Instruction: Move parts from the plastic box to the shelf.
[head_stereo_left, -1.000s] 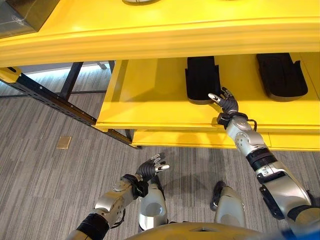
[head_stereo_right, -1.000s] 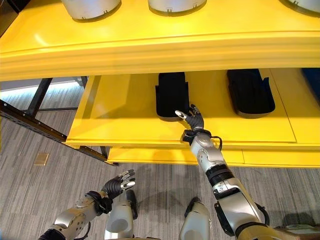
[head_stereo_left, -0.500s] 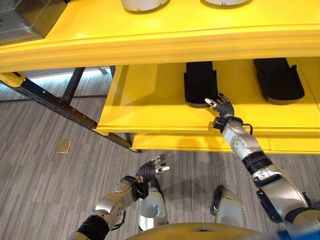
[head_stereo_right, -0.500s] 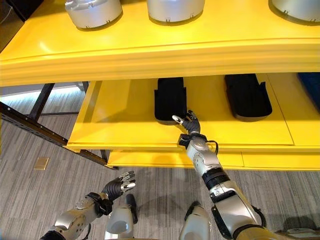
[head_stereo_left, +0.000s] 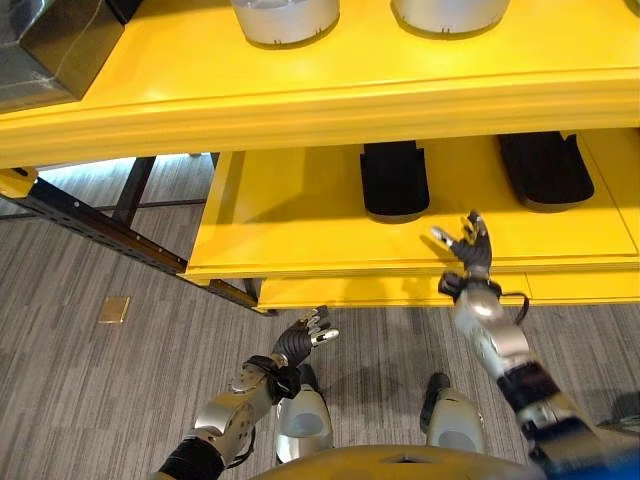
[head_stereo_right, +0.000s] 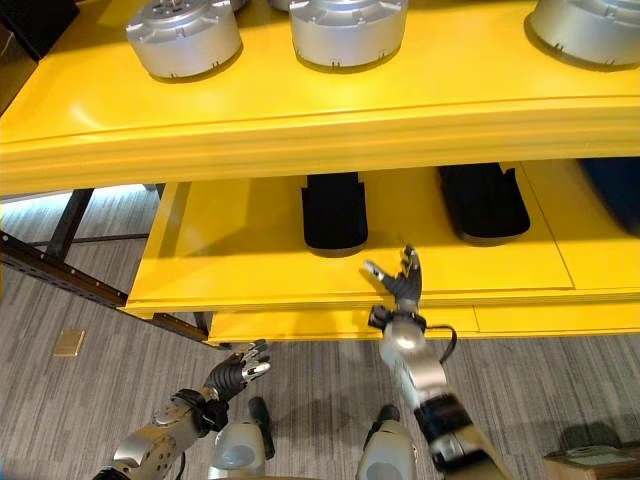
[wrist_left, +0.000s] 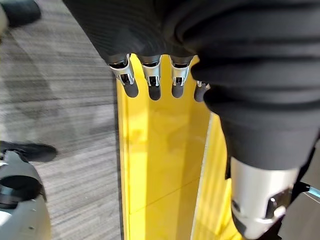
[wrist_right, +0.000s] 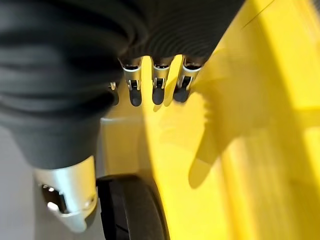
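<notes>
In front of the shelves hangs the left hand (head_stereo_left: 300, 340), fingers loose and empty. Above the lower shelf's (head_stereo_right: 250, 270) front edge stands the right hand (head_stereo_right: 402, 284), fingers spread, holding nothing; earlier it touched the nearer black part (head_stereo_right: 334, 212), now it has drawn back from it. A second black part (head_stereo_right: 484, 202) lies toward the right edge. Grey round parts (head_stereo_right: 184, 38) sit on the upper shelf (head_stereo_right: 300, 110). No writing is readable.
</notes>
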